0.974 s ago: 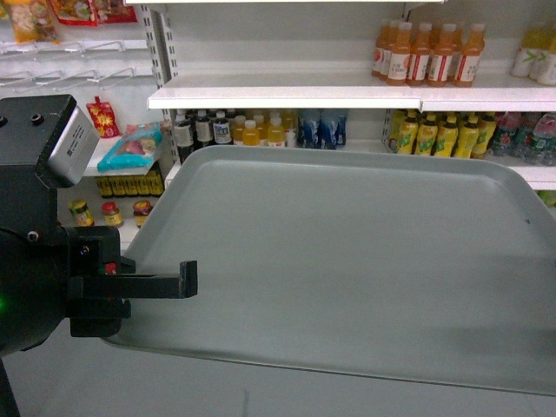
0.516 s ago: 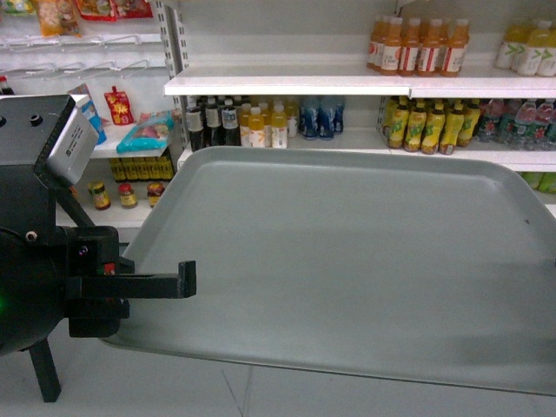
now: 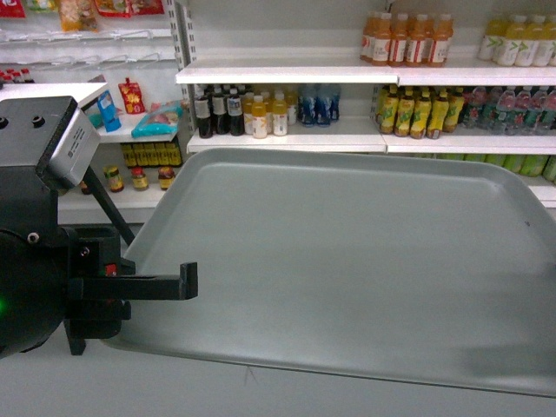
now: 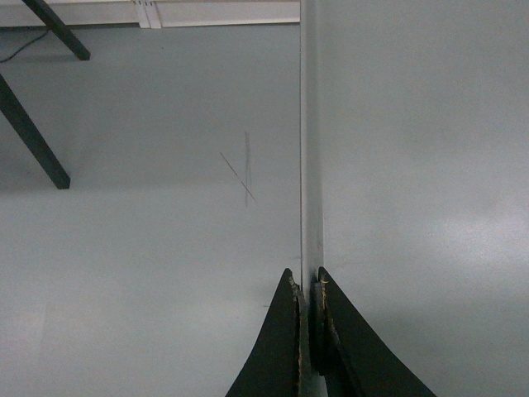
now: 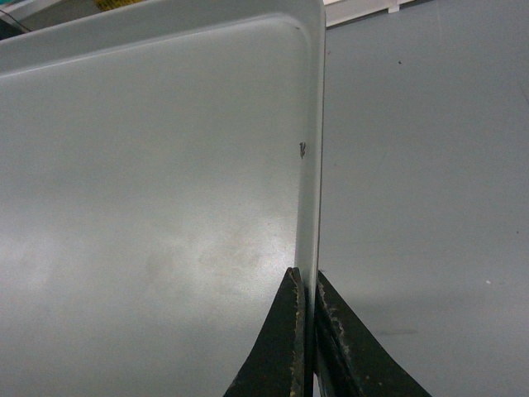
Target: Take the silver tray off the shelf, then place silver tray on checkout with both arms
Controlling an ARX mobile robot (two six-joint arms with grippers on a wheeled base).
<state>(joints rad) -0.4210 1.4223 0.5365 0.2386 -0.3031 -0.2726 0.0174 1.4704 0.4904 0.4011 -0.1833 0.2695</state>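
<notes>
The silver tray (image 3: 347,269) hangs level in the air in front of the shelf (image 3: 287,76), filling most of the head view. My left gripper (image 3: 187,280) is shut on the tray's left rim; the left wrist view shows its fingers (image 4: 304,281) pinching the thin rim (image 4: 311,165), with grey floor beneath. My right gripper (image 5: 306,277) is shut on the right rim of the tray (image 5: 149,165), and it lies outside the head view. The checkout is partly in view at the left, behind my left arm.
White shelf boards behind the tray carry rows of drink bottles (image 3: 404,39) and snack packs (image 3: 156,117). Black stand legs (image 4: 33,132) rise from the grey floor (image 4: 149,248) to the left, also seen beside my left arm (image 3: 109,204).
The shelves and bottles have shrunk and drifted up in the head view, so I am farther from them. The tray and left gripper keep the same place in the view.
</notes>
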